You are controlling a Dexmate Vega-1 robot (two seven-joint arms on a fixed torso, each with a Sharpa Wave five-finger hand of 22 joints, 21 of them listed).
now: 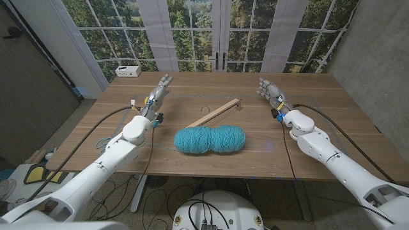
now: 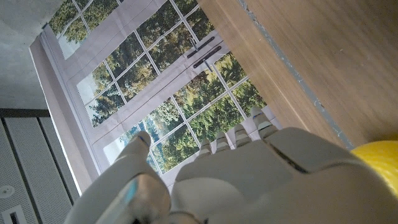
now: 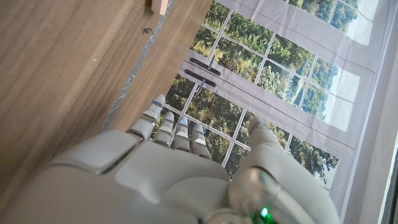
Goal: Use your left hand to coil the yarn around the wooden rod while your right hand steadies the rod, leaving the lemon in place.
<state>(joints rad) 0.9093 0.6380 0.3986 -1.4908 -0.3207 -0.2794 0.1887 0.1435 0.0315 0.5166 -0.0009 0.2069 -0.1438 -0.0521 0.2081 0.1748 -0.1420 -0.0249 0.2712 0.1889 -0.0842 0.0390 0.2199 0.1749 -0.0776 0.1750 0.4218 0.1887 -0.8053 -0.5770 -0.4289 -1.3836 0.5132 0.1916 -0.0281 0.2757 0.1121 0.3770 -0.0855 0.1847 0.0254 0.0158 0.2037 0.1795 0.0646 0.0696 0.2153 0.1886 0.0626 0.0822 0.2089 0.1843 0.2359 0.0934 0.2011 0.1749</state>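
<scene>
A teal yarn skein (image 1: 210,139) lies in the middle of the table, near the front. Just behind it a wooden rod (image 1: 215,113) lies slanted, its far end pointing back right; one end of the rod (image 3: 160,5) also shows in the right wrist view. A small bent metal hook shows by the rod. My left hand (image 1: 159,91) hovers back left of the rod, fingers stretched out, holding nothing. My right hand (image 1: 271,90) hovers back right of it, fingers also apart and empty. A yellow lemon (image 2: 380,158) peeks out beside my left hand (image 2: 249,180).
A white box (image 1: 128,70) sits at the table's back left corner. Grey tape lines (image 1: 268,148) mark a rectangle on the tabletop. Black cables trail along both arms. Large windows stand behind the table.
</scene>
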